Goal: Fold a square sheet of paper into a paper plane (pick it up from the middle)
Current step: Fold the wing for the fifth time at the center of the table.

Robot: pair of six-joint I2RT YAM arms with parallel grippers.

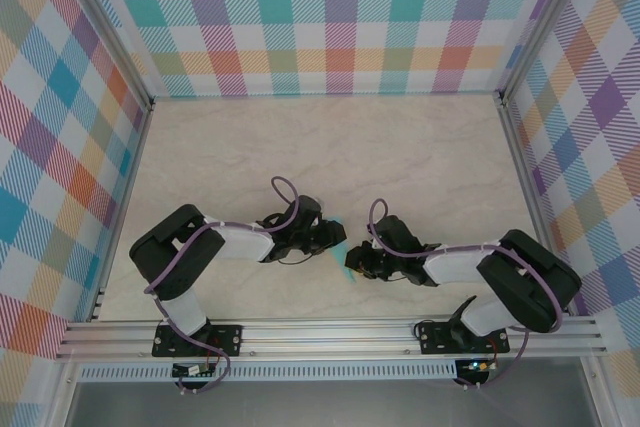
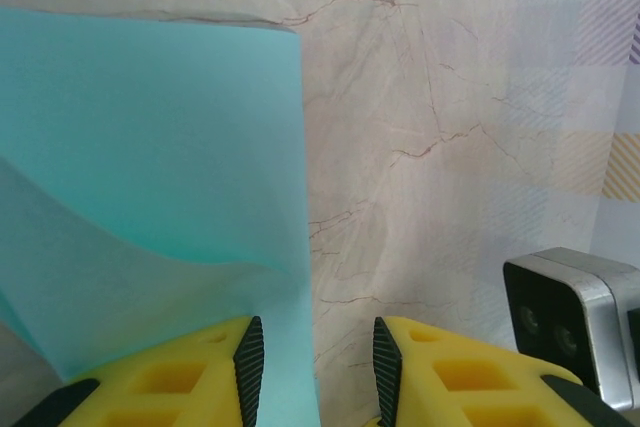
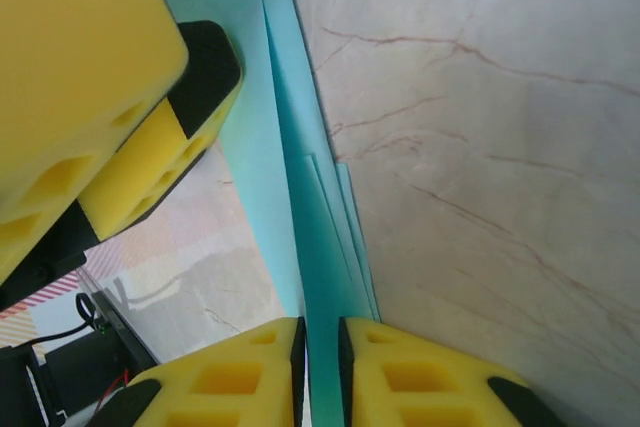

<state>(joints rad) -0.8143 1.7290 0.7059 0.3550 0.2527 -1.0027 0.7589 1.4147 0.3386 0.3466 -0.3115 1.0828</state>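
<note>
The two arms meet low over the marble-look tabletop (image 1: pixel 330 147), towards its near edge and about midway between left and right, with the light-teal sheet of paper (image 1: pixel 340 235) caught between them. From above, little of the paper shows past the black wrists.

The left gripper (image 1: pixel 333 238) reaches in from the left. In its own camera the left gripper (image 2: pixel 318 332) stands partly open. The paper (image 2: pixel 150 147) spreads out to the far left of it, creased and bowed, and its straight right edge runs down into the gap beside the left-hand pad. Bare table shows between that edge and the other pad, so nothing is pinched there. A grey camera housing (image 2: pixel 575 322) sits at the near right.

The right gripper (image 1: pixel 356 265) comes in from the right. In its wrist view the right gripper (image 3: pixel 322 327) has its yellow fingers (image 3: pixel 420 377) nearly together, with several folded layers of the paper (image 3: pixel 305 217) filling the narrow slot between them. I cannot tell whether the pads press on it. The left gripper's yellow finger (image 3: pixel 80 97) looms just beside the sheet.
</note>
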